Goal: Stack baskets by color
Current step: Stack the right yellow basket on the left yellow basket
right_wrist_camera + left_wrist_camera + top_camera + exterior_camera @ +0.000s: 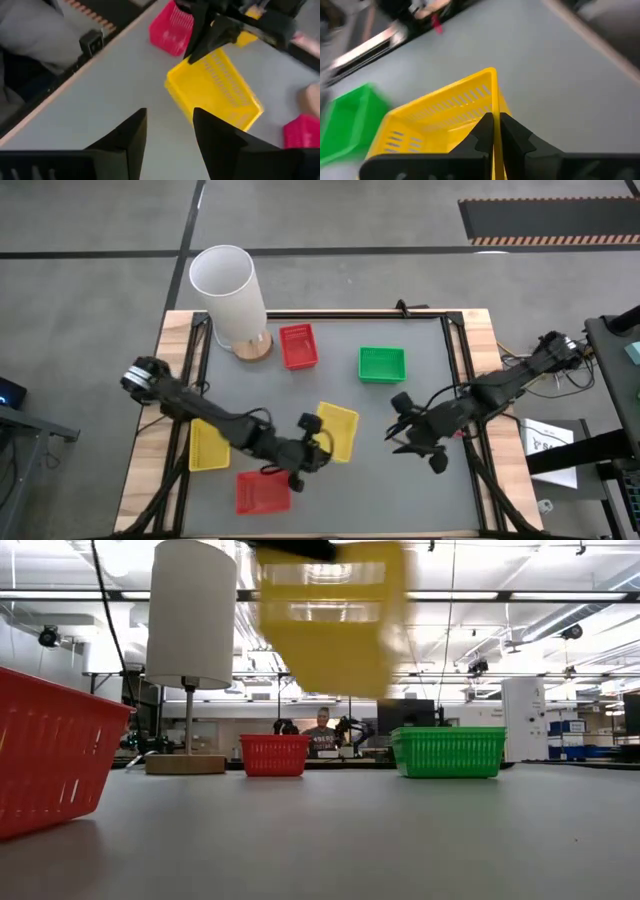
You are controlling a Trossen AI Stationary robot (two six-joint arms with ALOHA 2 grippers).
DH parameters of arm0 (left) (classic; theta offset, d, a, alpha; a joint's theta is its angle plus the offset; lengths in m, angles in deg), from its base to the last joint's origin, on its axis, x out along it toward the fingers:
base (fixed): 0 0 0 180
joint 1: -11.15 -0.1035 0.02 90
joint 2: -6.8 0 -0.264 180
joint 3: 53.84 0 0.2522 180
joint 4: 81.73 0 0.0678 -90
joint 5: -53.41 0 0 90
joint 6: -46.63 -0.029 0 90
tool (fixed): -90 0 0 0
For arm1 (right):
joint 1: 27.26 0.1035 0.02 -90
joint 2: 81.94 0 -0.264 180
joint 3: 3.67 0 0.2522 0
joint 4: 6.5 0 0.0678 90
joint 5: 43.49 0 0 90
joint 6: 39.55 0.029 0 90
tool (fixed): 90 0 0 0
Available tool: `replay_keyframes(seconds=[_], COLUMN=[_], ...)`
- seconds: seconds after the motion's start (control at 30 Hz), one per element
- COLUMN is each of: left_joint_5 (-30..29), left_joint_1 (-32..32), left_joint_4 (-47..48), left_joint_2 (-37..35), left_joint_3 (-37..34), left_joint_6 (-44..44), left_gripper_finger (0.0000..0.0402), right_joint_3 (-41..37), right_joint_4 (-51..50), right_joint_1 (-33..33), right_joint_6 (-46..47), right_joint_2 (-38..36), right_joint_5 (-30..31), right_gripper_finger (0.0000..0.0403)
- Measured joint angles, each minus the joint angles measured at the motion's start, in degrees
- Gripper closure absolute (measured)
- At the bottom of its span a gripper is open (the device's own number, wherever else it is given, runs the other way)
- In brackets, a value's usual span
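My left gripper (495, 131) is shut on a yellow basket (340, 430), which shows raised and blurred in the low view (330, 620). My right gripper (170, 131) stands open with nothing between its fingers, right of that basket (215, 90) and above the table (400, 432). A second yellow basket (208, 446) rests at the left. One red basket (262, 492) sits near the front edge and another (298, 346) at the back, beside a green basket (382, 364). My left gripper pinches the rim of one side wall (495, 107) of the yellow basket, one finger inside the basket and one outside. The fingers slant down at it from the table's left. The basket is lifted clear of the table.
A tall white cylinder (224, 288) stands on a round wooden base (252, 348) at the back left. The grey table top (420, 500) is bordered by a wooden frame. Bare room lies at the near right. A person shows far behind the table (322, 730).
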Motion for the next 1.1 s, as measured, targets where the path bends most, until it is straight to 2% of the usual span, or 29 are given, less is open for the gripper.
replay_keyframes(seconds=[0.07,0.17,0.23,0.43,0.6,0.73,0.97,1.1], left_joint_5=[-6.3,-12.7,-13.5,-17.5,-17.4,-11.6,-6.1,-5.4], left_joint_1=[3.0,7.4,9.7,17.1,22.5,26.3,32.5,35.7], left_joint_4=[5.8,13.8,20.2,39.9,54.5,62.7,68.8,69.8], left_joint_2=[-2.2,-5.8,-8.1,-13.3,-15.1,-15.9,-15.8,-15.8], left_joint_3=[0.3,1.1,1.6,1.5,1.5,1.4,1.4,1.4], left_joint_6=[0.3,3.6,8.1,29.0,46.0,56.3,66.9,70.8], left_gripper_finger=[0.0401,0.0401,0.0401,0.0401,0.0401,0.0401,0.0401,0.0402], right_joint_3=[-0.2,-2.1,-4.0,-10.3,-13.0,-13.1,-13.1,-13.1], right_joint_4=[1.1,3.3,7.2,16.8,21.3,22.3,23.9,24.4], right_joint_1=[0.0,0.0,0.0,0.1,0.1,0.1,0.1,0.1], right_joint_6=[-1.1,-1.9,-2.9,-5.2,-5.0,-3.2,-2.6,-2.6], right_joint_2=[-2.1,-4.8,-6.2,-6.2,-3.8,-1.2,2.8,4.5], right_joint_5=[0.1,0.1,0.1,-0.2,-0.3,-0.2,-0.1,-0.1], right_gripper_finger=[0.0256,0.0263,0.0267,0.0274,0.0275,0.0274,0.0283,0.0288])
